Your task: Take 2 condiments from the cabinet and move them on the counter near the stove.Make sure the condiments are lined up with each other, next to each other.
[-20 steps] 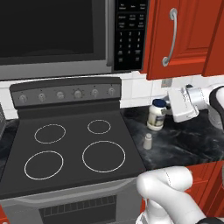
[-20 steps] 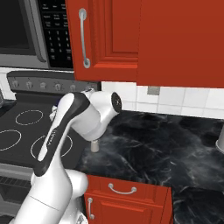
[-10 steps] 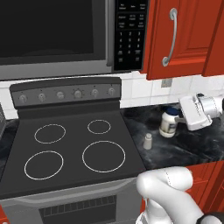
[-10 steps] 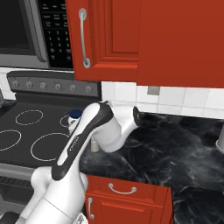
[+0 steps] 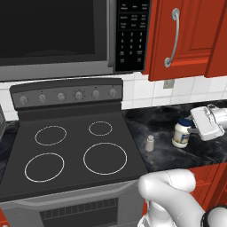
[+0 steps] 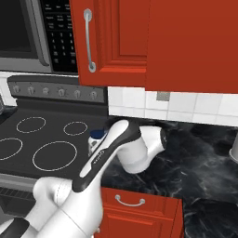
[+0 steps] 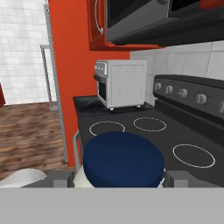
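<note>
A white jar (image 5: 181, 135) with a dark blue lid stands upright low over the black marble counter (image 5: 162, 116), right of the stove (image 5: 75, 153). My gripper (image 5: 191, 128) reaches in from the right and is shut on it. In the hand view the blue lid (image 7: 124, 158) sits between my gripper's (image 7: 118, 178) two fingertips. Whether the jar rests on the counter I cannot tell. The small grey-white shaker (image 5: 150, 142) stands on the counter between stove and jar. My arm partly hides the jar (image 6: 96, 137) in the right base view. One of the red cabinet (image 5: 188, 35) doors above is open.
A microwave (image 5: 57, 35) hangs over the stove. A white toaster oven (image 7: 122, 83) stands on the counter past the stove's far side. A grey object (image 6: 234, 149) sits at the counter's right edge. Red drawers (image 6: 139, 209) lie below the counter.
My gripper has carried the jar to the right and downward, farther from the stove and closer to the counter. The shaker has stayed put.
</note>
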You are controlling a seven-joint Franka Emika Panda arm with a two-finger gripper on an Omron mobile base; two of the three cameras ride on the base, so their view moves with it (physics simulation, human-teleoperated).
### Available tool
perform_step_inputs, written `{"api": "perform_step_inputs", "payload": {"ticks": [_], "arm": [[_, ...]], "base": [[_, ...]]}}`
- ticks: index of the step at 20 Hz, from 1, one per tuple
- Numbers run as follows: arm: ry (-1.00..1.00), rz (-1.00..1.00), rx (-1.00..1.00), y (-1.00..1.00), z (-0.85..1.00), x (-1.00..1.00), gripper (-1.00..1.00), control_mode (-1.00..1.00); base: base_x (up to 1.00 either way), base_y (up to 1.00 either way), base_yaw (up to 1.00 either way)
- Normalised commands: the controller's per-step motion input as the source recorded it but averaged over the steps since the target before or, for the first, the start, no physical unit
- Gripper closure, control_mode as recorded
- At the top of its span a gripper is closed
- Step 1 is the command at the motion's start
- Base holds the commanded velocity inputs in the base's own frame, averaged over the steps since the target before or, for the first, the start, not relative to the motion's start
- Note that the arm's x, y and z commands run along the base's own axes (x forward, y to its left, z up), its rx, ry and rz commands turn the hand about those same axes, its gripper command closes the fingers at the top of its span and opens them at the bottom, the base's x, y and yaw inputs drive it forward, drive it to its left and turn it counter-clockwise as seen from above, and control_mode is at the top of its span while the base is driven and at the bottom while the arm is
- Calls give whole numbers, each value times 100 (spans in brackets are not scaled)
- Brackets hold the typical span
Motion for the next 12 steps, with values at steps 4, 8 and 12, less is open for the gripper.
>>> {"api": "perform_step_inputs", "payload": {"ticks": [4,8,12], "arm": [[11,0,0,-32,-53,23,100,-100],[10,0,0,-28,-50,36,100,-100],[10,0,0,-24,-45,50,100,-100]], "base": [[0,0,0],[0,0,0],[0,0,0]]}}
